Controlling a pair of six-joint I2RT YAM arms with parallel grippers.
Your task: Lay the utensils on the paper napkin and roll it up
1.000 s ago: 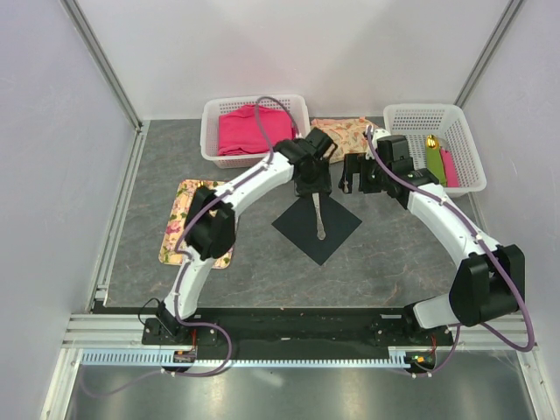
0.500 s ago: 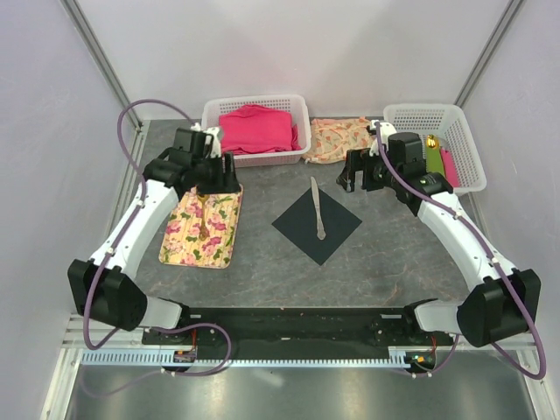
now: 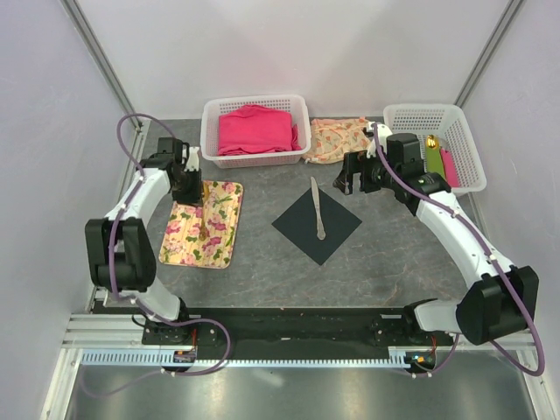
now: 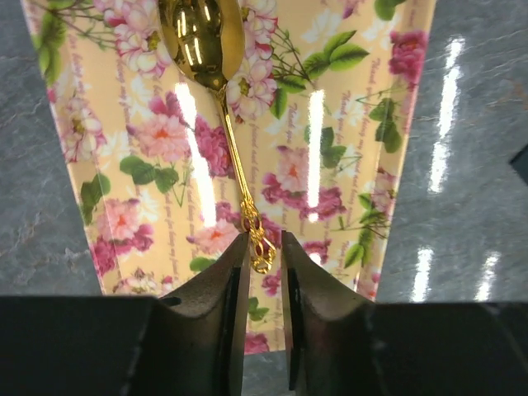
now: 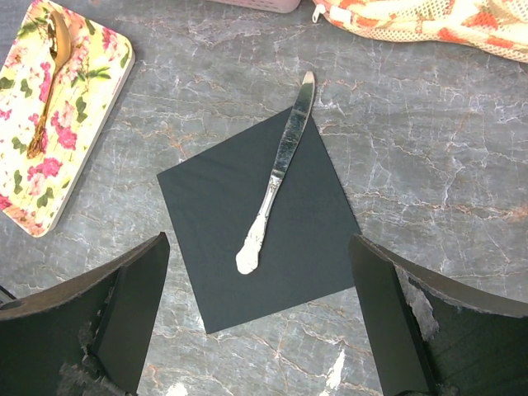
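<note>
A silver knife (image 3: pixel 317 208) (image 5: pixel 276 173) lies diagonally on the black paper napkin (image 3: pixel 297 229) (image 5: pixel 305 231), its blade tip past the far corner. A gold spoon (image 3: pixel 203 223) (image 4: pixel 235 165) lies on the floral mat (image 3: pixel 223 219) (image 4: pixel 346 165) at the left. My left gripper (image 3: pixel 194 194) (image 4: pixel 264 239) hovers low over the mat. Its jaws are narrowed above the ornate end of the spoon's handle: neither finger touches it. The spoon still rests flat. My right gripper (image 3: pixel 354 179) (image 5: pixel 256 243) hovers wide open over the napkin's far side, holding nothing.
A white basket (image 3: pixel 210 122) with a pink cloth stands at the back. A second white basket (image 3: pixel 459 114) at the back right holds green and pink rolls. A floral cloth (image 3: pixel 337 136) lies between them. Walls close in on the left, right and back.
My left arm swung from over the napkin to the floral mat, and its jaws narrowed above the spoon's handle. The knife stayed on the napkin. The right arm barely moved.
</note>
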